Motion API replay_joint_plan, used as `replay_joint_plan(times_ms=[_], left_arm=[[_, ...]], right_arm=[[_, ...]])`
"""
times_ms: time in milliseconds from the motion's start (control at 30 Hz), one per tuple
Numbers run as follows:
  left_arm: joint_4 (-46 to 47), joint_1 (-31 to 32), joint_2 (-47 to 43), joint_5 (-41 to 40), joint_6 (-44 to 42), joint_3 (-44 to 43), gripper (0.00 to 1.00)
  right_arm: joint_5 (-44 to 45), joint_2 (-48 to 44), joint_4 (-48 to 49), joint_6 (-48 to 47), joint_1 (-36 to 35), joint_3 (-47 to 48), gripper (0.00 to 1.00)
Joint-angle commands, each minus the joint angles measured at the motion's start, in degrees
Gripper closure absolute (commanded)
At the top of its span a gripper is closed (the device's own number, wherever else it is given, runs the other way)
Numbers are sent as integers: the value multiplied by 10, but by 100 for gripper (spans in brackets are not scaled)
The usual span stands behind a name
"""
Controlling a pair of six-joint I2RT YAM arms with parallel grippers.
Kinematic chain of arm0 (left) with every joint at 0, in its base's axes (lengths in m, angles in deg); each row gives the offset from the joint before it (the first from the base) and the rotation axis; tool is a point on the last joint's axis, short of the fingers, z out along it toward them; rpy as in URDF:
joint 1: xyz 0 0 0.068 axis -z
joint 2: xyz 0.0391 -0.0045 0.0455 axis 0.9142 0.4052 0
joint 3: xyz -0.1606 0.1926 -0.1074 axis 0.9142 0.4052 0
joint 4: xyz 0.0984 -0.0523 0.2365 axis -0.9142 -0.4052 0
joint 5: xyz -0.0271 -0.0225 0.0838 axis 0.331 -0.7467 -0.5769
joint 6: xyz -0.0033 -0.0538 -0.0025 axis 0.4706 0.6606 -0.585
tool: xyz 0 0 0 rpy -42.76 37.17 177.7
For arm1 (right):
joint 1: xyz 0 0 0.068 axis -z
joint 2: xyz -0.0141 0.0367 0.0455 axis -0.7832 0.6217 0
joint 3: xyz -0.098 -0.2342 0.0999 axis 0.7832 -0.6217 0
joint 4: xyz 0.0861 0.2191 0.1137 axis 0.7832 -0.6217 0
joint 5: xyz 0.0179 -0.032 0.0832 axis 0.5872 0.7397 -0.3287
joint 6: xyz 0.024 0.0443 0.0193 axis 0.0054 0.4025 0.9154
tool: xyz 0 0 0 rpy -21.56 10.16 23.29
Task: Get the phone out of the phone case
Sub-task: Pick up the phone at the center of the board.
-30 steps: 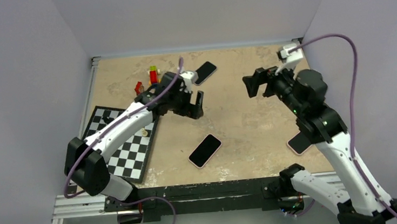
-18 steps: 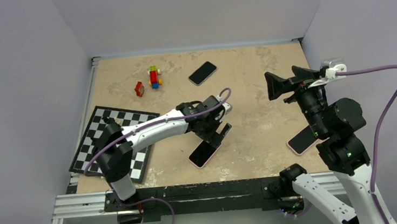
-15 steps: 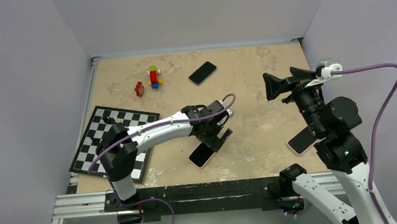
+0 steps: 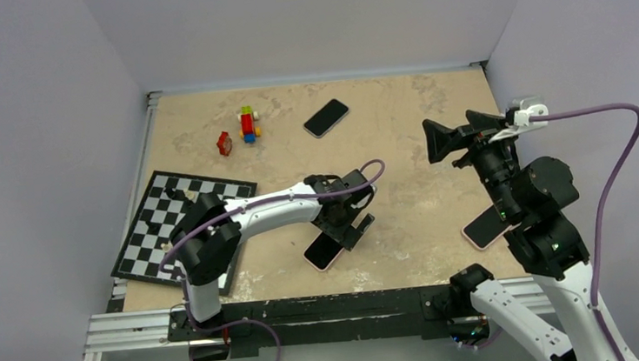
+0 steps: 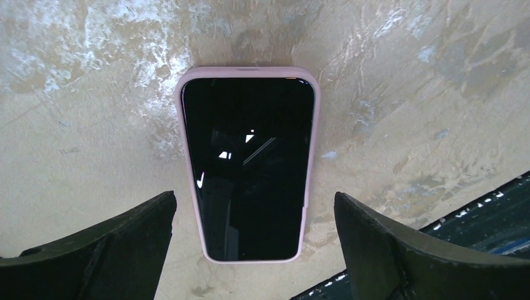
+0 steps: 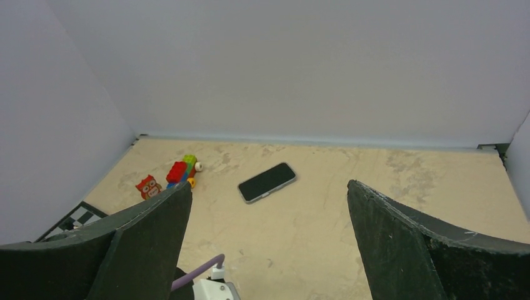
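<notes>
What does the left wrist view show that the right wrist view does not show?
Only the left wrist view: the phone in its pink case, screen up, lying inside the open left gripper. Only the right wrist view: a second dark phone, a block toy, a red owl, a chessboard corner and the walls, beyond the open right gripper. Both: the beige table.

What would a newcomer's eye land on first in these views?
The pink-cased phone lies screen-up near the front edge of the table, with the open left pincer straddling it and its fingers clear of the case. The right pincer hangs open and empty above the right side. A checkered chessboard lies at the left.
</notes>
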Motion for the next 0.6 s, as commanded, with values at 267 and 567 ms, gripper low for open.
replay_joint_plan(times_ms=[267,567], left_arm=[[-1,3,63,-5,10,-16,0],[-18,11,113,-20,14,-27,11]], right_arm=[[-1,-13,19,5,0,-10,1],[8,-24,12,6,-1,-12,1]])
